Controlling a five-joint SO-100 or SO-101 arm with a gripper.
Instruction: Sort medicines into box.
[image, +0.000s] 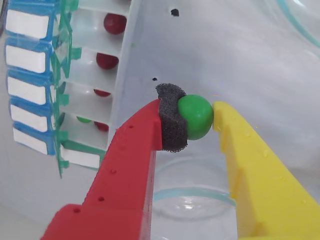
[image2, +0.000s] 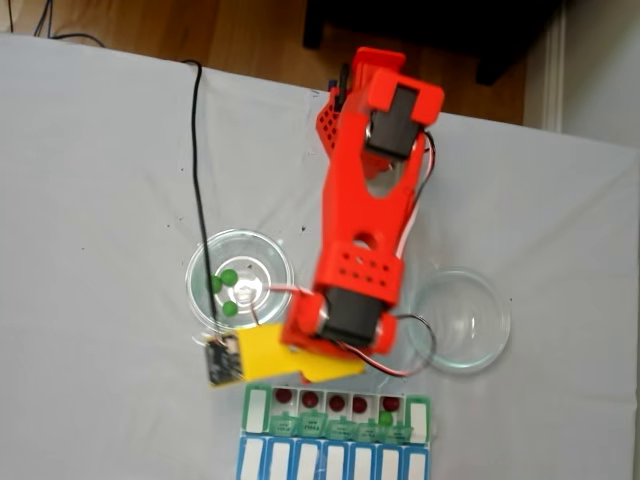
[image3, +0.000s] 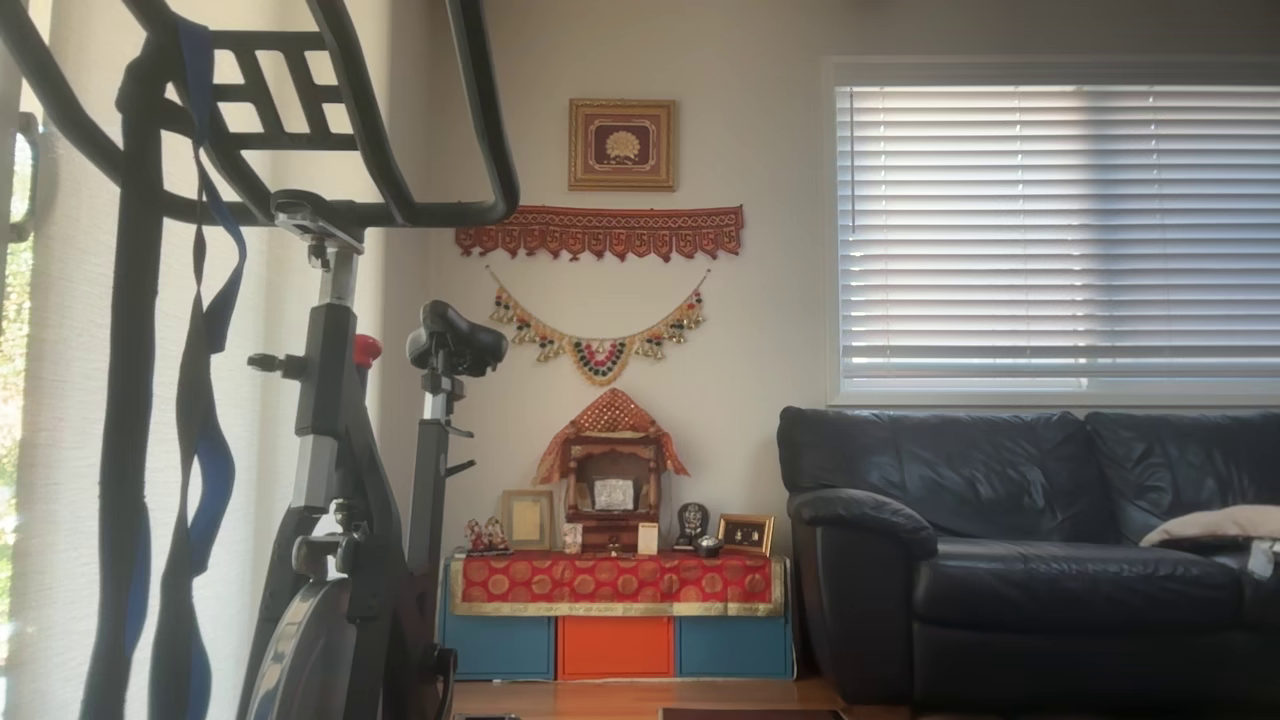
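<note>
A green ball (image: 195, 117) is pinched in the gripper (image: 192, 117), with the box (image: 90, 75) lying just to its left in the wrist view

Soft, even daylight throughout; the fixed view is slightly blurred.

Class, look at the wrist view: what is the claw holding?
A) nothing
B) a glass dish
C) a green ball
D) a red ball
C: the claw is shut on a green ball, pinched between the foam pad on the red finger and the yellow finger.
</note>
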